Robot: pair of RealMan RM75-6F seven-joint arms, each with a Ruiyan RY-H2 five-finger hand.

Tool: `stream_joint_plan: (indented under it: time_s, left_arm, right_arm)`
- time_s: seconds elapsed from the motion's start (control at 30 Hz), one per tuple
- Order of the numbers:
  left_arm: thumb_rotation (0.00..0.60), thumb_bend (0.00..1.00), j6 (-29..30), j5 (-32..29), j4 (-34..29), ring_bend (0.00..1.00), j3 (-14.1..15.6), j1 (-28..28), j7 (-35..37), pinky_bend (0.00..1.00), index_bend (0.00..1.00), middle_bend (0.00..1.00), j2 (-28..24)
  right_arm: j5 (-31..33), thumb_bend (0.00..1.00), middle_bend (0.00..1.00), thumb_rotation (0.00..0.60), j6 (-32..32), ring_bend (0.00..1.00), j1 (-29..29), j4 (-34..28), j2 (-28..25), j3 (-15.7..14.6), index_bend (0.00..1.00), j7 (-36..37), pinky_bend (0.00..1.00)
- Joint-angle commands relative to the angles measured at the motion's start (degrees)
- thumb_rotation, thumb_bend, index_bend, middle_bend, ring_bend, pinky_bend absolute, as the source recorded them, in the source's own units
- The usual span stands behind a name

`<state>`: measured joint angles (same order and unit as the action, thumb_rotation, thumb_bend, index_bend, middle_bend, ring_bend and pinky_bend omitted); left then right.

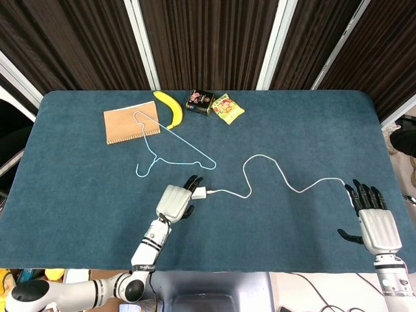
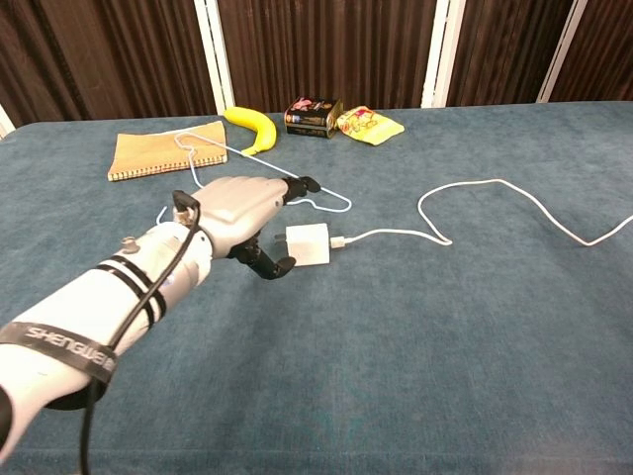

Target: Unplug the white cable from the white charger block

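Observation:
The white charger block (image 1: 199,192) (image 2: 310,244) lies on the blue table, with the white cable (image 1: 273,170) (image 2: 475,198) plugged into its right side and snaking off to the right. My left hand (image 1: 175,201) (image 2: 242,212) hovers right at the block's left side, fingers spread above it and thumb just beside it, holding nothing. My right hand (image 1: 375,220) hovers open near the table's front right corner, close to the cable's far end; the chest view does not show it.
A light blue wire hanger (image 1: 170,148) (image 2: 259,179) lies just behind the left hand. Further back are a tan notebook (image 1: 129,121), a banana (image 1: 169,107), a dark box (image 1: 200,101) and a snack packet (image 1: 227,108).

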<state>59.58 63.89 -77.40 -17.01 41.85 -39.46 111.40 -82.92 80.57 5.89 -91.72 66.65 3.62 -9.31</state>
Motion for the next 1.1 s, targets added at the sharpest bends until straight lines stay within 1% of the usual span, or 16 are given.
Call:
stream_joint_plan:
  time_s: [0.03, 0.27, 0.47, 0.63, 0.87, 1.0, 1.1]
  left_arm:
    - [0.600, 0.38, -0.39, -0.74, 2.52, 0.88, -0.05, 1.25, 1.11, 1.00, 0.13, 0.13, 1.68]
    - [0.600, 0.38, -0.28, -1.05, 8.20, 0.88, -0.10, 3.36, 1.81, 1.00, 0.18, 0.16, 4.50]
    - [0.600, 0.38, -0.62, -2.07, 11.24, 0.88, -0.22, 4.13, 2.46, 1.00, 0.23, 0.24, 5.68]
    - [0.600, 0.38, -0.83, -2.70, 12.14, 0.89, -0.68, 4.47, 4.29, 1.00, 0.28, 0.30, 6.37]
    - [0.600, 0.38, -0.66, -3.11, 12.53, 0.89, -1.03, 4.91, 5.55, 1.00, 0.32, 0.33, 6.57]
    - [0.600, 0.38, -0.13, -2.90, 12.76, 0.89, -1.15, 4.97, 6.32, 1.00, 0.36, 0.37, 6.87]
    - [0.600, 0.38, 0.28, -2.63, 13.07, 0.90, -1.07, 5.03, 6.72, 1.00, 0.42, 0.44, 7.03]
  right_arm:
    - [0.16, 0.20, 0.00, 0.600, -0.17, 0.00, 0.05, 0.02, -0.15, 0.00, 0.00, 0.11, 0.00]
    - [0.58, 0.20, 0.00, 0.600, -0.27, 0.00, 0.00, 0.04, -0.57, 0.03, 0.00, 0.75, 0.00]
    - [0.55, 0.20, 0.00, 0.600, 0.04, 0.00, -0.18, -0.02, -0.91, -0.02, 0.00, 1.16, 0.00]
    - [0.96, 0.20, 0.00, 0.600, -0.57, 0.00, -0.13, -0.12, -1.22, -0.13, 0.00, 1.78, 0.00]
    - [0.98, 0.20, 0.00, 0.600, -0.34, 0.00, -0.25, -0.28, -1.20, -0.24, 0.00, 1.29, 0.00]
    - [1.01, 0.20, 0.00, 0.600, -0.40, 0.00, -0.24, -0.34, -1.16, -0.28, 0.00, 1.19, 0.00]
    - [0.95, 0.20, 0.00, 0.600, -0.41, 0.00, -0.21, -0.38, -1.09, -0.33, 0.00, 0.96, 0.00]
